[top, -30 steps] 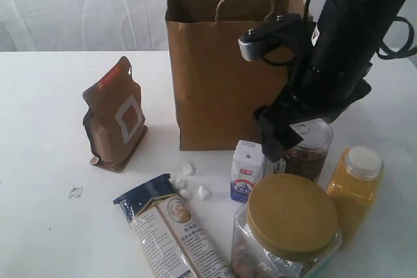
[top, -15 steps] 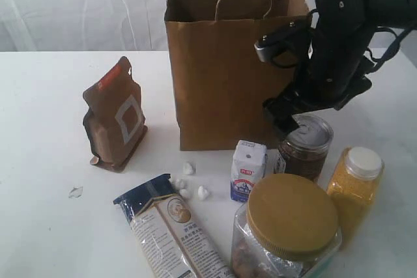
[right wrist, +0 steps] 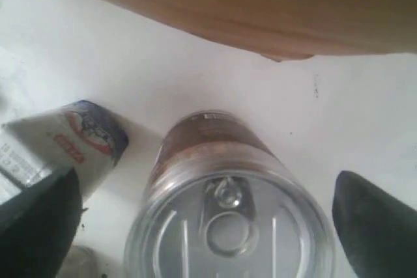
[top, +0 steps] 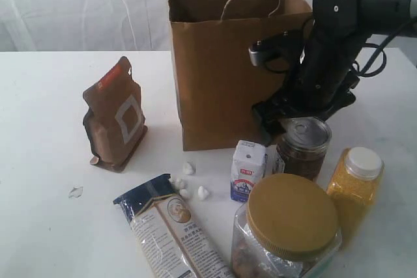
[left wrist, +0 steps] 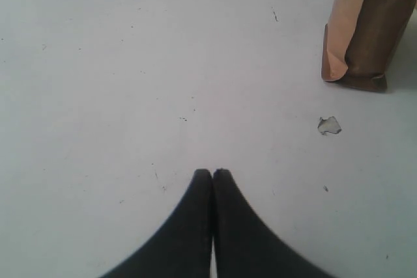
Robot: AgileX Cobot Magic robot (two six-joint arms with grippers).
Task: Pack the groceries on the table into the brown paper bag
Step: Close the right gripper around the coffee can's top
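The right gripper (right wrist: 208, 226) hangs released over the metal-lidded can (top: 304, 142), jaws spread wide to either side of its lid, gripping nothing. The can stands upright toward the right edge of the table (top: 39, 96), just in front of the brown paper bag (top: 215, 76) and beside the small white-blue carton (top: 247, 170). The left gripper (left wrist: 213, 177) is clenched on nothing above the table

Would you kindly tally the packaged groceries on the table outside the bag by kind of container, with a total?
Lidded rigid containers: 3 (metal-lidded can, tan-lidded jar, yellow bottle)
Soft packs: 2 (brown pouch, noodle packet)
Cartons: 1 (white-blue carton)
Total: 6
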